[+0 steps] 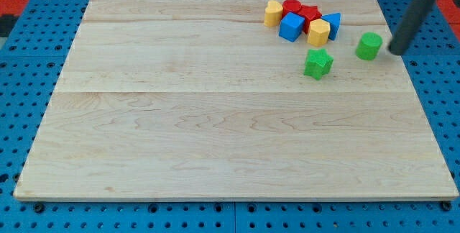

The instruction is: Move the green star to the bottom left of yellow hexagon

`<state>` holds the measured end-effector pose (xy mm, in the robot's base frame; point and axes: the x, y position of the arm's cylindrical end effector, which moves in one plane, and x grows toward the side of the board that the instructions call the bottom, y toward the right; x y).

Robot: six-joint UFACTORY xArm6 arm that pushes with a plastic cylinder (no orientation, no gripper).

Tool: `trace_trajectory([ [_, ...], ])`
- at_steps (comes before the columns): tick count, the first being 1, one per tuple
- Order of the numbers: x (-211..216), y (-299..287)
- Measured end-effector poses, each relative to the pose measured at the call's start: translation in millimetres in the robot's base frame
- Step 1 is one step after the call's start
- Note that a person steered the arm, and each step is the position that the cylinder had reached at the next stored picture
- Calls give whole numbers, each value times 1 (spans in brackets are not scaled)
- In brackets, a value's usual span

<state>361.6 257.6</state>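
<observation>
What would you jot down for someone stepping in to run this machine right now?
No claw here: my tip rests near the board's right edge, just right of the green round block, apart from it.
The green star sits below the yellow hexagon, slightly apart, roughly straight under it.
The hexagon is in the cluster at the view's top with another yellow block, blue blocks and red blocks.
Done: star is already close.
Left: nudge the star a little to the view's left so it ends bottom left of the hexagon.
</observation>
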Motion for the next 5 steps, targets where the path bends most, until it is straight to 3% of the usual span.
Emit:
trace_trajectory([
  [1, 6, -56],
  [2, -30, -63],
  [3, -5, -42],
  [4, 75, 17],
  [5, 91, -49],
])
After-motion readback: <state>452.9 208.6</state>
